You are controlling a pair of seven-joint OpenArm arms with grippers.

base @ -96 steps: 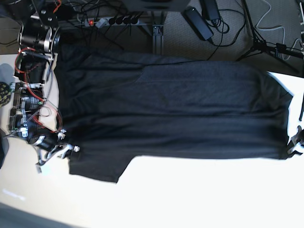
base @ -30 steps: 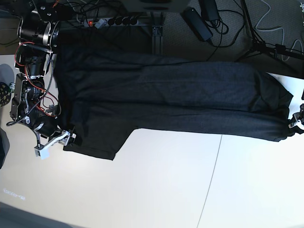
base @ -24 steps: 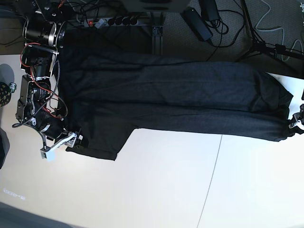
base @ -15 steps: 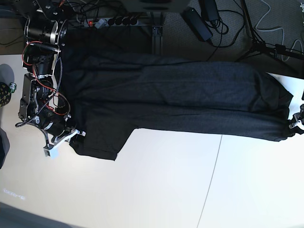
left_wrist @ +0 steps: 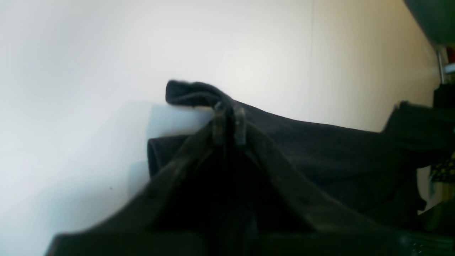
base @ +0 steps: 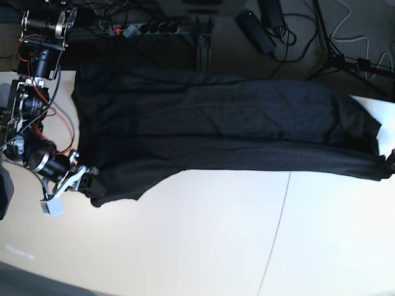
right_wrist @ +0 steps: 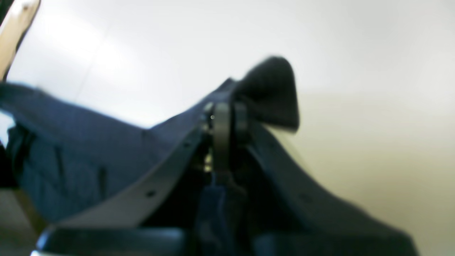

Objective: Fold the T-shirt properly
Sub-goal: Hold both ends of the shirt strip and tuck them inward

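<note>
The black T-shirt (base: 228,129) lies stretched out lengthwise across the far half of the table, plain side up. My right gripper (base: 85,180), at the left of the base view, is shut on the shirt's near left corner by the sleeve. In the right wrist view its fingertips (right_wrist: 224,119) pinch a raised fold of the cloth (right_wrist: 71,142). My left gripper (base: 390,165) is at the right frame edge, shut on the shirt's near right corner. The left wrist view shows it (left_wrist: 229,122) clamped on a ridge of black fabric (left_wrist: 320,149) above the table.
The pale table (base: 203,246) has a thin seam line (base: 278,228) running toward the front. Behind the table's far edge are a power strip (base: 148,27), cables and a tripod leg (base: 345,58). The right arm's body and wiring (base: 31,123) stand along the left edge.
Both grippers have drawn apart, the right one further left and the left one to the frame's right edge. The shirt's near edge is pulled straighter and tauter between them.
</note>
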